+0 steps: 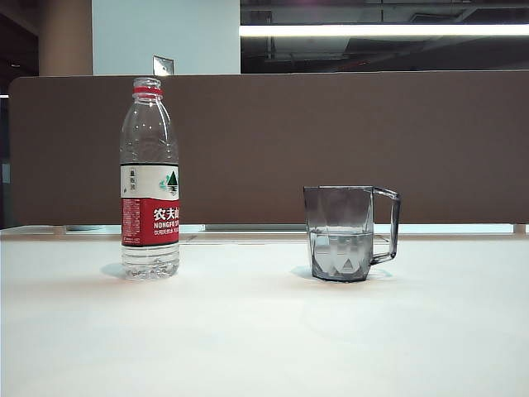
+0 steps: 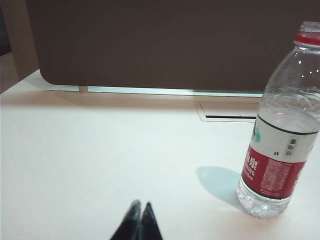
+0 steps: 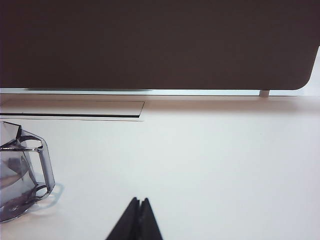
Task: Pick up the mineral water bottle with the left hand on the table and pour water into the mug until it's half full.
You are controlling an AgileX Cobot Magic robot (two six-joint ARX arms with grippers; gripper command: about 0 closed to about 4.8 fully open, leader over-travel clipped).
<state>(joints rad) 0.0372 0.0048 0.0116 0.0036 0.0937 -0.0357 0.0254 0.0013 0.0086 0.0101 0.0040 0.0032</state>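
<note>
The mineral water bottle (image 1: 150, 182) stands upright and uncapped on the white table (image 1: 248, 331) at the left, partly filled; it also shows in the left wrist view (image 2: 282, 130). To its right stands the smoky grey mug (image 1: 347, 233), handle to the right, with water (image 1: 340, 252) up to about half its height; its handle side shows in the right wrist view (image 3: 22, 170). My left gripper (image 2: 140, 205) is shut and empty, well short of the bottle. My right gripper (image 3: 140, 200) is shut and empty, apart from the mug. Neither arm shows in the exterior view.
A brown partition panel (image 1: 331, 141) runs along the table's far edge. A cable slot (image 2: 232, 112) lies in the tabletop just before it.
</note>
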